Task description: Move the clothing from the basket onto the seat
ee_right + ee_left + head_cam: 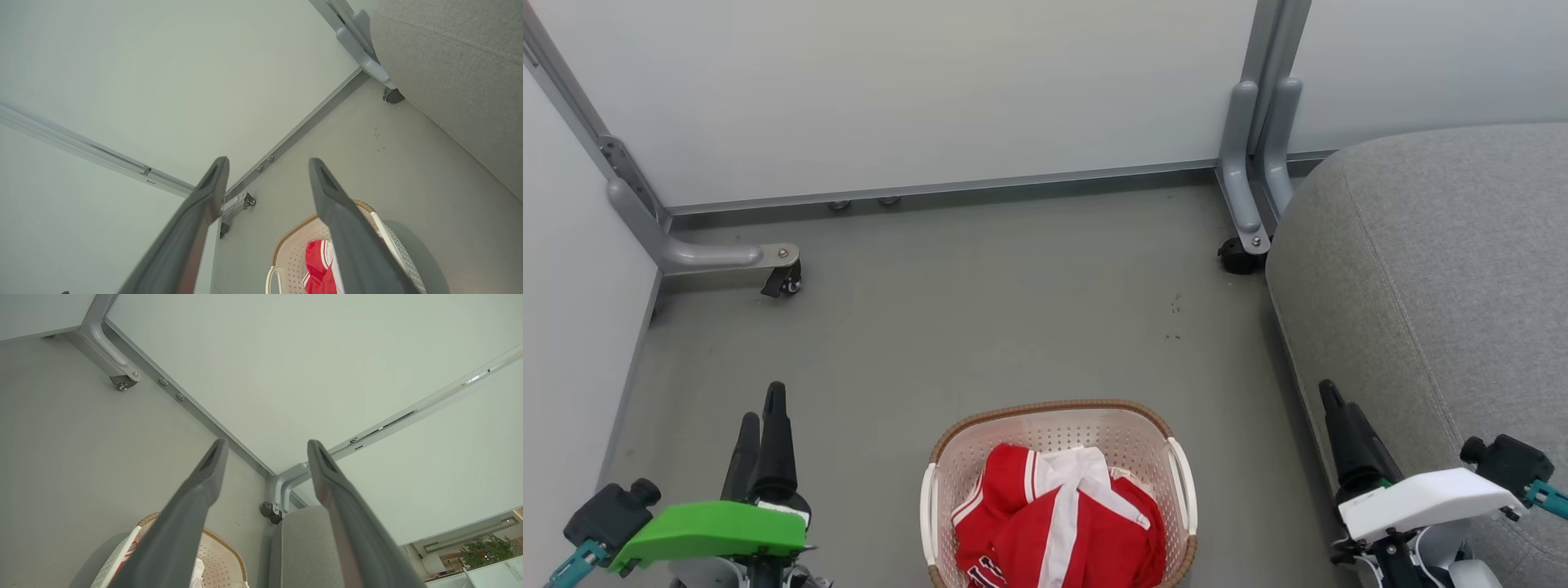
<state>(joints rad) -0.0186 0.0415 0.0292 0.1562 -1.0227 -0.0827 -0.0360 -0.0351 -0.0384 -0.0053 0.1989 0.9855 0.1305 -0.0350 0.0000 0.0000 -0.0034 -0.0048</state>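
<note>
The cream basket (1131,439) with a brown rim stands on the floor at the bottom centre of the head view. The red clothing (1094,531) with white stripes lies bunched inside it; black-and-white print peeks out at its lower edge. The big grey seat (1437,269) fills the right side. My left gripper (763,406) hangs open left of the basket, with nothing between its fingers (204,482). My right gripper (1333,398) hangs open between basket and seat, over the seat's edge. The right wrist view catches the basket (292,245), the clothing (316,261) and the seat (449,61).
Pale partition panels (931,90) close off the back and left. Their grey metal feet end in castors at the back left (784,282) and beside the seat's corner (1240,255). Grey floor (1013,318) stretches between the panels and the basket.
</note>
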